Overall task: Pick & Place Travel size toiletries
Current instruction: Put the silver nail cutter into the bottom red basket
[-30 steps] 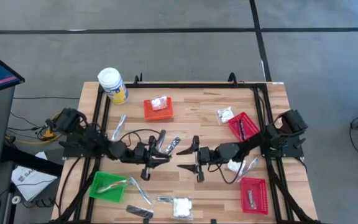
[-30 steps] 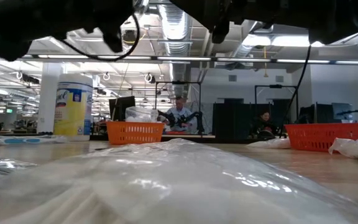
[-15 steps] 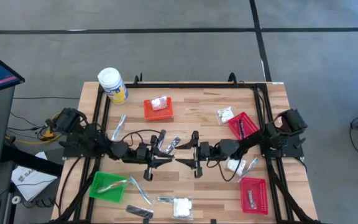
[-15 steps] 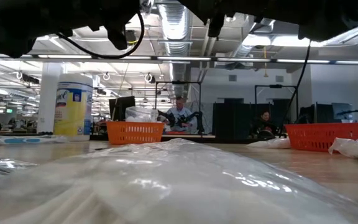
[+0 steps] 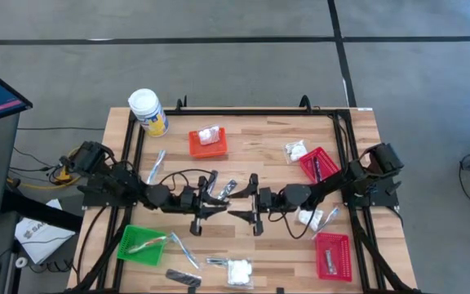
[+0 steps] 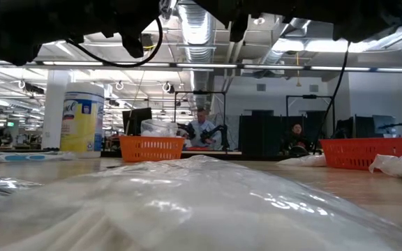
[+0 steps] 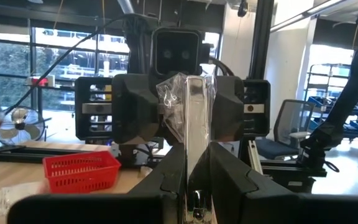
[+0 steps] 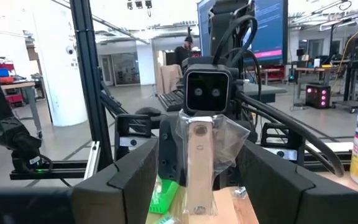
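My two grippers face each other above the middle of the table. My left gripper (image 5: 221,202) is shut on a shiny metal nail clipper in a clear wrapper (image 7: 194,118), one of the travel size toiletries. The clipper (image 8: 197,155) juts out toward my right gripper (image 5: 241,204). That gripper is open, with a finger on each side of the clipper's free end and a gap showing on both sides. More toiletries lie about the table: white packets (image 5: 239,271), a dark sachet (image 5: 184,278) and wrapped sticks (image 5: 184,249). My left gripper pinches the clipper's near end (image 7: 194,171) between its two fingers. The fingers come about level from the table's left and lie along the clipper. The clipper reaches out past the fingertips, lifted clear of the table, with its loose wrapper (image 7: 173,93) puffed around the far end.
A yellow-labelled jar (image 5: 148,112) stands at the far left corner. An orange basket (image 5: 208,142) holds a white packet. Two red baskets (image 5: 319,163) (image 5: 333,255) sit at the right and a green one (image 5: 141,243) at the near left. A clear-wrapped packet (image 6: 187,202) fills the low view's foreground.
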Tool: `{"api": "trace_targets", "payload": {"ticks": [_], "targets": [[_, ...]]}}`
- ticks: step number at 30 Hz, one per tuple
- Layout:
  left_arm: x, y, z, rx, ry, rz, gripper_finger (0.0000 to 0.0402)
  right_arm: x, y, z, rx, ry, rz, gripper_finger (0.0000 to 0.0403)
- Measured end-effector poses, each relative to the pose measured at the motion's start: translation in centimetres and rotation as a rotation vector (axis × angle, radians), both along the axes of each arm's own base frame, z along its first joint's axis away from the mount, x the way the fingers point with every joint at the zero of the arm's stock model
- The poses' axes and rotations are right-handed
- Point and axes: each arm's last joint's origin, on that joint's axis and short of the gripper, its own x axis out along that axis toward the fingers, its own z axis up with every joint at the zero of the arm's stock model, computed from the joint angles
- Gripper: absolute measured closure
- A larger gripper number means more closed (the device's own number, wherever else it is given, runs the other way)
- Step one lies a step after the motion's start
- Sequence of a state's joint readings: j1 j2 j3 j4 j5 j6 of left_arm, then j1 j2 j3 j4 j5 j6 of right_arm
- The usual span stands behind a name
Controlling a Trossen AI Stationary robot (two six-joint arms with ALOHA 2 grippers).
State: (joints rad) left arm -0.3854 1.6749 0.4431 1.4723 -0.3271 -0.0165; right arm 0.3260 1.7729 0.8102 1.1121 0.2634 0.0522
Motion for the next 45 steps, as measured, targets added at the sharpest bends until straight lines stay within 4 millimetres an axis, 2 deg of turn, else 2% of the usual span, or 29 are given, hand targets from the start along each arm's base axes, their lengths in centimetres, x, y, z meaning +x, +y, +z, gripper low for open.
{"api": "trace_targets", "payload": {"ticks": [15, 19, 32, 38, 42, 45], "targets": [[0.11, 0.21, -0.15, 0.017, 0.015, 0.014, 0.0363, 0.04, -0.13, -0.01, 0.013, 0.001, -0.002, 0.0196], [0.11, 0.21, -0.15, 0.018, 0.015, 0.014, 0.0363, 0.17, -0.49, -0.12, 0.023, 0.014, -0.011, 0.0224], [0.22, 0.44, -0.28, 0.008, 0.029, 0.021, 0.0360, 0.19, -0.48, -0.30, 0.012, 0.032, -0.012, 0.0357], [0.23, 0.44, -0.32, 0.007, 0.032, 0.019, 0.0360, 0.19, -0.47, -0.33, 0.013, 0.034, -0.012, 0.0360], [0.24, 0.45, -0.35, 0.015, 0.036, 0.021, 0.0343, 0.20, -0.47, -0.36, 0.023, 0.039, -0.010, 0.0352], [0.25, 0.43, -0.41, 0.024, 0.040, 0.020, 0.0329, 0.20, -0.46, -0.43, 0.024, 0.046, -0.010, 0.0364]]}}
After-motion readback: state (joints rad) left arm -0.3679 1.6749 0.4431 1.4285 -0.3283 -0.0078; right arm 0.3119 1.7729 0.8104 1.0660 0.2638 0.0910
